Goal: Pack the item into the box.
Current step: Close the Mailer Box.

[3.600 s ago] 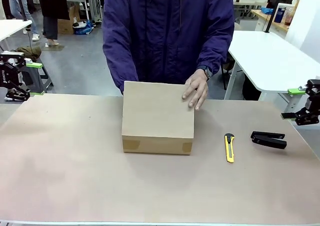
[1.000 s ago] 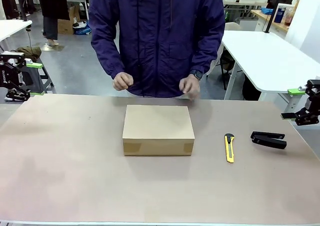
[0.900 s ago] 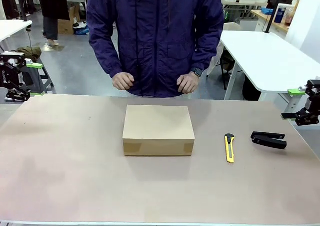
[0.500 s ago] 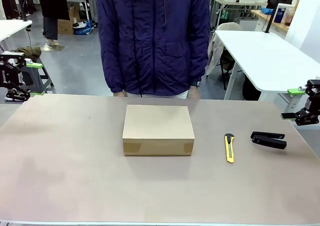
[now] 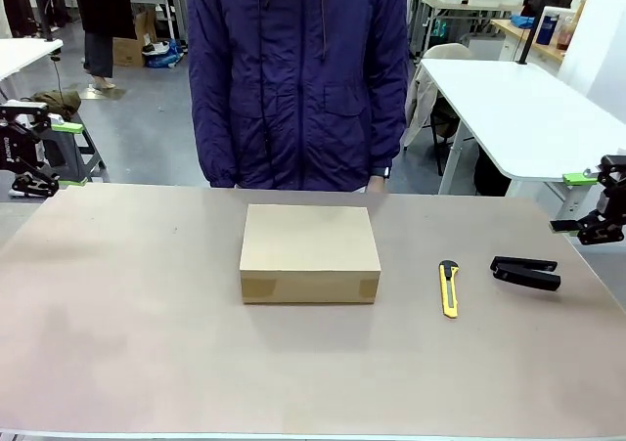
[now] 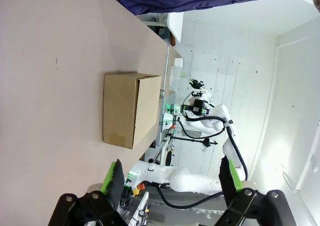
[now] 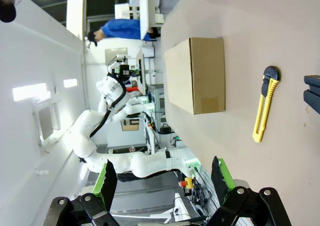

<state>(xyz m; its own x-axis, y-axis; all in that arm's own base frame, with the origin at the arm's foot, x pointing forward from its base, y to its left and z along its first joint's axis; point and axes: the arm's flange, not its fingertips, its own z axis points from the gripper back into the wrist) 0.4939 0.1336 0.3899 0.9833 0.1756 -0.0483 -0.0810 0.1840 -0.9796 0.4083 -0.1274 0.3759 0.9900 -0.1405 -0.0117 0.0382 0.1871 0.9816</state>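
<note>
Fingers spread wide and empty: your left gripper and right gripper hang off the table's left and right edges. Your box sits shut mid-table, toward the far edge, where a person stands; the item can't be seen. Knife and stapler lie toward the right edge.

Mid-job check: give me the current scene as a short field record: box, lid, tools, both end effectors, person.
box: shallow brown cardboard box, mid-table
lid: shut, flat on top
tools: yellow utility knife to the right of the box; black stapler farther right; both apart from the box
left end effector: open, holding nothing, at the left table edge
right end effector: open, holding nothing, at the right table edge
person: in a purple jacket, standing at the far side, not touching the box
</note>
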